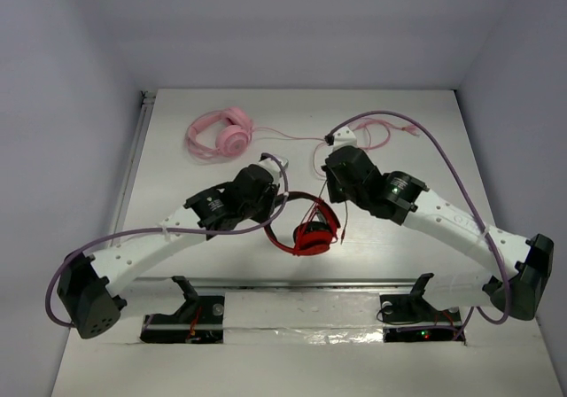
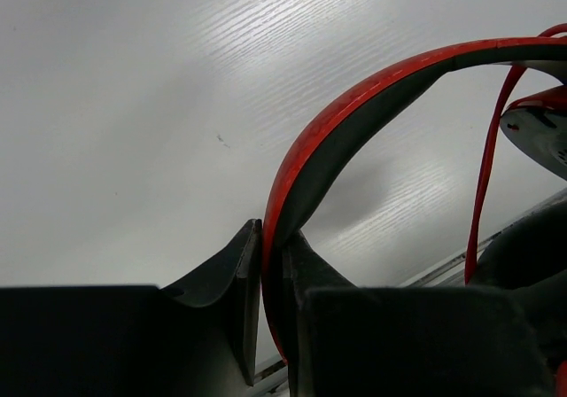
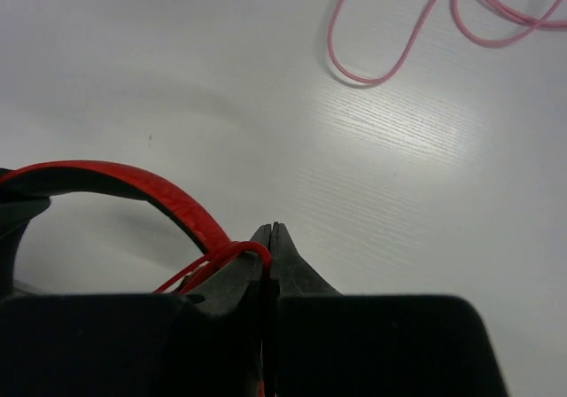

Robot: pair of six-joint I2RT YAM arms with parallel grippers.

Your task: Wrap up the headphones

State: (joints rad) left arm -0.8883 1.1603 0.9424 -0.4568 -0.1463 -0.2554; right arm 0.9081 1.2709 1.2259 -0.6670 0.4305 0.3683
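The red-and-black headphones (image 1: pixel 312 233) are held up over the table's middle, ear cups together near the front and headband arching toward the back. My left gripper (image 1: pixel 282 206) is shut on the left side of the headband (image 2: pixel 354 105), which runs between its fingers (image 2: pixel 270 255). My right gripper (image 1: pixel 326 193) is at the right side of the headband (image 3: pixel 159 189), shut on a loop of the thin red cable (image 3: pixel 237 252) that bends over its left finger. More red cable (image 2: pixel 485 167) hangs beside an ear cup (image 2: pixel 542 131).
Pink headphones (image 1: pixel 221 136) lie at the back left, and their pink cable (image 1: pixel 381 131) trails right behind my right arm and shows in the right wrist view (image 3: pixel 390 60). A metal rail (image 1: pixel 301 284) crosses the table's front edge.
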